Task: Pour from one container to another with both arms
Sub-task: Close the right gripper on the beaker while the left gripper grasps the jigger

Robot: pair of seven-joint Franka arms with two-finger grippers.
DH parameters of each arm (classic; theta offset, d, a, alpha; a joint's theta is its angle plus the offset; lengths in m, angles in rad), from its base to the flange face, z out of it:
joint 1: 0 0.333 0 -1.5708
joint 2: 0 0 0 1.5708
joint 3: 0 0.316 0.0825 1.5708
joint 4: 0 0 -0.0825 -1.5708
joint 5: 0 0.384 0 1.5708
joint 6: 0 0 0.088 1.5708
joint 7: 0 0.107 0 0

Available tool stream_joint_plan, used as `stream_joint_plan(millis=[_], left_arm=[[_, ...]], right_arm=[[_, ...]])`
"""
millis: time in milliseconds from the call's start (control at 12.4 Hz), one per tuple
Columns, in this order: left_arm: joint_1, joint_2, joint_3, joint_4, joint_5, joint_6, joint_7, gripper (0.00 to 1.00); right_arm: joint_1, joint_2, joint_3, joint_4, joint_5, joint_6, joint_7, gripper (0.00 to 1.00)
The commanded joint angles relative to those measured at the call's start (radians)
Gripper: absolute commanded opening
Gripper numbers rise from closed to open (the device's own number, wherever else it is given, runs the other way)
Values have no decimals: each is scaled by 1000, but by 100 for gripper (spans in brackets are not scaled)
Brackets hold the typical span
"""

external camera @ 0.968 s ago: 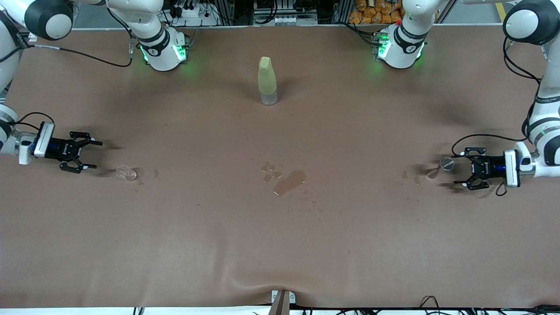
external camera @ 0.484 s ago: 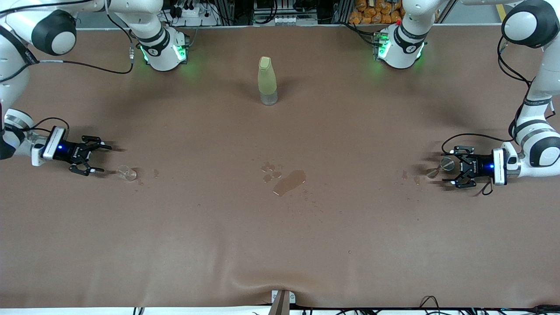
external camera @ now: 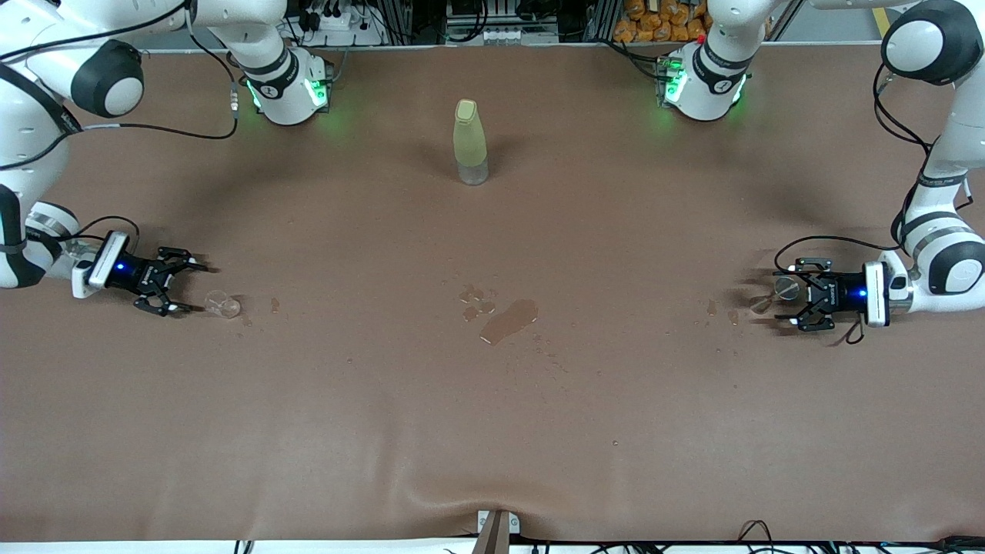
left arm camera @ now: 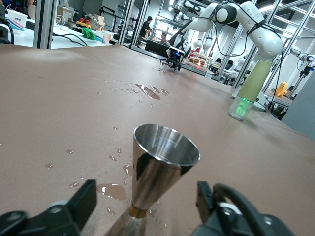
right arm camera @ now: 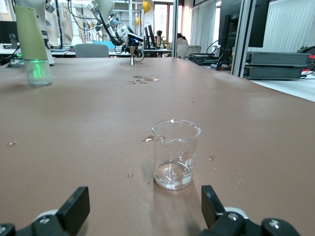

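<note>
While left gripper [external camera: 786,299] straddles metal cup [external camera: 785,288] unclamped, right gripper [external camera: 187,288] sits spread beside glass cup [external camera: 219,303].

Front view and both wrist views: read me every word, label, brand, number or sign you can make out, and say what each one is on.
No text can be read in any view.
Left gripper and right gripper: faint white print on each body, too small to read.
Right arm's base and left arm's base: a round dark emblem on each, not legible.
Bottle: no label visible.
</note>
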Motion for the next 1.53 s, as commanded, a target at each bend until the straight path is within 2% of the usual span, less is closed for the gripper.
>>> stream_joint_plan(millis=[0, 161, 323, 565, 645, 726, 887, 1290, 1452], left_arm=[[3, 4, 0, 6, -38, -13, 24, 73], [1, 4, 0, 6, -44, -13, 24, 52], [3, 15, -2, 5, -60, -13, 37, 46], [3, 27, -2, 5, -80, -13, 51, 43], [3, 27, 0, 5, -80, -13, 53, 37], [4, 27, 0, 5, -80, -13, 53, 29], [6, 26, 0, 5, -81, -13, 51, 0], [10, -2, 0, 9, -118, -12, -17, 0], [10, -17, -32, 28, -136, -12, -26, 0]], right_arm=[[-21, 50, -1, 7, 63, -41, -288, 100], [-21, 64, -1, 7, 89, -43, -297, 100], [-19, 66, 3, 7, 103, -41, -310, 100], [5, 66, 19, 6, 111, -35, -304, 100], [13, 66, 35, 6, 118, -30, -302, 100], [21, 66, 39, 6, 120, -27, -299, 100], [41, 66, 48, 4, 134, -14, -293, 100], [65, 66, 97, -1, 154, 52, -285, 100], [71, 66, 114, -2, 154, 63, -285, 100]])
